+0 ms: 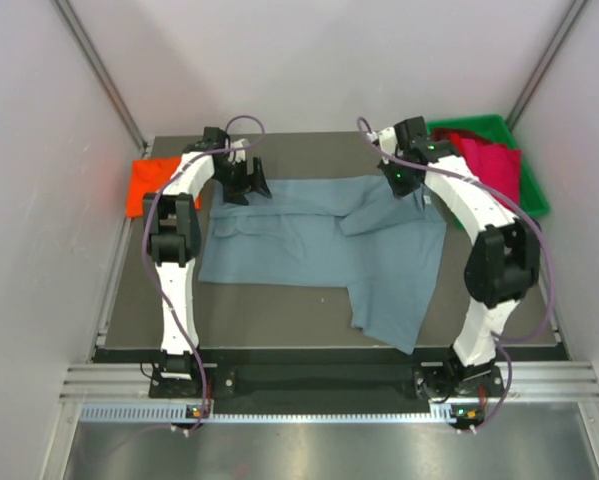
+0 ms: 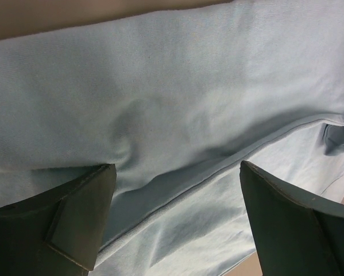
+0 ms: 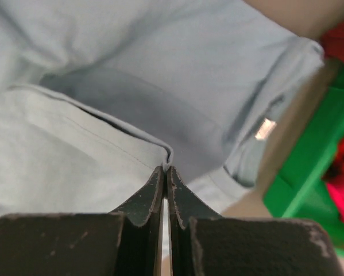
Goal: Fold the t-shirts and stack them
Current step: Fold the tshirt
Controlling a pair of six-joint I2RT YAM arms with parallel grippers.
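From above, the slate blue-grey t-shirt [image 1: 319, 240] lies spread over the dark counter [image 1: 279, 315]. One part trails toward the near edge on the right, and both arms reach over the shirt to its far edge.

The right end effector [image 3: 167, 168] has its fingers pressed together on a small ridge of that shirt's cloth, at a folded edge. Only its own wrist camera shows this pinch; from overhead the fingers are hidden under the wrist. Just past the tips that camera also shows a collar with a small white tag [image 3: 266, 127]. To the right of it is the green bin [image 3: 309, 172].

The left end effector [image 2: 177, 167] has its fingers spread wide above the same shirt, with nothing between them. A hem seam runs diagonally across the gap. Its wrist camera does not settle whether the tips touch the cloth.

Only the overhead camera shows a folded orange-red t-shirt [image 1: 147, 185] to the left of the left end effector. It also shows crimson t-shirts [image 1: 494, 160] heaped in the bin beside the right end effector.
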